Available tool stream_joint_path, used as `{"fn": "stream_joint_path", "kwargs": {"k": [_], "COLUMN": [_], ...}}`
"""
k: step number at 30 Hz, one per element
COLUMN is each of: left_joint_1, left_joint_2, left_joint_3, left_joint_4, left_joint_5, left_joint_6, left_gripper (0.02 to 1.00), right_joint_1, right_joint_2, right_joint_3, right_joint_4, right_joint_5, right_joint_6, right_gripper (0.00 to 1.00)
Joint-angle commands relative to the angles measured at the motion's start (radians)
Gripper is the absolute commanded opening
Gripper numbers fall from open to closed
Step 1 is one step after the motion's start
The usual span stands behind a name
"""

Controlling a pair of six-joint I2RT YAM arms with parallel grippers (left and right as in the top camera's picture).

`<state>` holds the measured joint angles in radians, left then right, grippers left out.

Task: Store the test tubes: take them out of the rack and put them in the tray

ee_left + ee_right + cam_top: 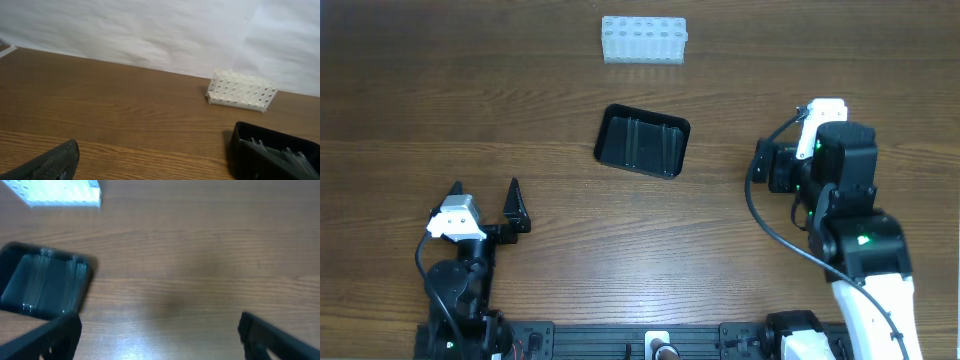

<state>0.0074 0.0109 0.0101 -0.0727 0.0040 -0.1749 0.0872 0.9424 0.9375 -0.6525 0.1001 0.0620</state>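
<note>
**Operator:** Left arm status?

**Technician:** Left arm (455,275) is folded low at 8 o'clock. Left gripper (486,192) points toward 12 o'clock, fingers spread wide.

**Operator:** Right arm status?

**Technician:** Right arm (850,225) stands at 4 o'clock, extended toward 12 o'clock and lifted off the surface. Right gripper (160,325) has its fingers spread wide.

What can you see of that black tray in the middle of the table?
The black tray is a shallow, glossy, plastic-looking rectangle with rounded corners. It lies flat and slightly skewed on the wooden table, apart from the white rack. Inside, clear tubes seem to lie side by side. Nothing else touches it.
</note>
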Motion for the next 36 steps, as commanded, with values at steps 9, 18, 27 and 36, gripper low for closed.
{"fn": "stream_joint_path", "kwargs": {"k": [9,18,27,36], "left_joint_1": [-0.003,-0.003,-0.003,-0.003], "left_joint_2": [-0.007,-0.007,-0.007,-0.007], "left_joint_3": [-0.005,-0.005,-0.004,-0.005], "left_joint_4": [-0.004,-0.004,-0.004,-0.004], "left_joint_5": [0.011,0.011,0.011,0.011], "left_joint_6": [0.018,0.018,0.018,0.018], "left_gripper": [0.998,0.998,0.998,0.996], "right_joint_1": [-0.006,-0.097,-0.106,-0.106], "right_joint_2": [-0.127,-0.133,-0.161,-0.41], "right_joint_3": [-0.42,-0.696,-0.887,-0.932], "right_joint_4": [0.837,1.368,1.55,1.313], "right_joint_5": [0.051,0.051,0.051,0.051], "right_joint_6": [-0.157,-0.157,-0.157,-0.156], "right_gripper": [0.993,0.991,0.993,0.993]}}
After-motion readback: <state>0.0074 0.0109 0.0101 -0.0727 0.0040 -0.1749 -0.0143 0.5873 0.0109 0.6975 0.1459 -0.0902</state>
